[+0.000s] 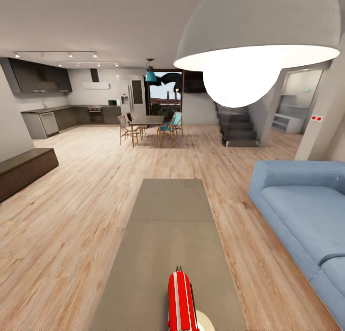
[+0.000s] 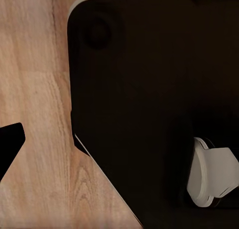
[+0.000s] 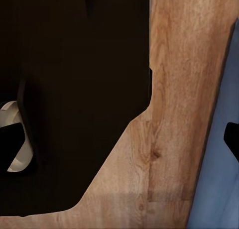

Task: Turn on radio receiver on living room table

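grippers' state you couldn't tell from these views. you stood at the table's (image 1: 172, 211) near end, the radio (image 1: 181, 300) right below on it, edge-on. approach looked finished; next you needed an arm brought up to its switch.

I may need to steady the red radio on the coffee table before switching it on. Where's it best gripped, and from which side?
Probably by the radio's top handle, coming straight down from above: it stands upright at the table's near end, its narrow red top facing up. Its face and dial cannot be seen here.
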Motion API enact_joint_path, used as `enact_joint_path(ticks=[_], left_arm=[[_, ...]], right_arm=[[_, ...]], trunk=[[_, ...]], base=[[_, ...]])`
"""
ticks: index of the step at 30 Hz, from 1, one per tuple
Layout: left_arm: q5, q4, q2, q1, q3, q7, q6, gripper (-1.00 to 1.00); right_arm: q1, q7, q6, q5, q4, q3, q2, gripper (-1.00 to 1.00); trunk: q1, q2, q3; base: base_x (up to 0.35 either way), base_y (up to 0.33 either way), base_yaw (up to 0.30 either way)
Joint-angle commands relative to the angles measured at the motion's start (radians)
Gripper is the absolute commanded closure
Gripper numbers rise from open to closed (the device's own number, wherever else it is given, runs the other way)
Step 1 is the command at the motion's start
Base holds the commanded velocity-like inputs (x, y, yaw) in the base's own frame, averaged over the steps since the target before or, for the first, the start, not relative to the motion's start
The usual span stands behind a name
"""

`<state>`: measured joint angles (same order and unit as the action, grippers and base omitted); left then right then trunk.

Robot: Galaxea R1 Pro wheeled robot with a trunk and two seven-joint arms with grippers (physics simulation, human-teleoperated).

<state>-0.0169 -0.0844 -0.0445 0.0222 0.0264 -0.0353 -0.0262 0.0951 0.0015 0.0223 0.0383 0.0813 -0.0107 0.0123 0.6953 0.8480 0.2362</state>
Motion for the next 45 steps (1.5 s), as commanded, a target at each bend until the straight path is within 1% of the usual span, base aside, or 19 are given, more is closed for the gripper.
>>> enact_joint_path(ticks=[1,45], left_arm=[[0.000,0.000,0.000,0.000,0.000,0.000,0.000,-1.00],[0.000,0.000,0.000,0.000,0.000,0.000,-0.001,-1.00]], right_arm=[[0.000,0.000,0.000,0.000,0.000,0.000,0.000,-1.00],[0.000,0.000,0.001,0.000,0.000,0.000,0.000,-1.00]], trunk=[[0.000,0.000,0.002],[0.000,0.000,0.074]], base=[[0.000,0.000,0.000],[0.000,0.000,0.000]])
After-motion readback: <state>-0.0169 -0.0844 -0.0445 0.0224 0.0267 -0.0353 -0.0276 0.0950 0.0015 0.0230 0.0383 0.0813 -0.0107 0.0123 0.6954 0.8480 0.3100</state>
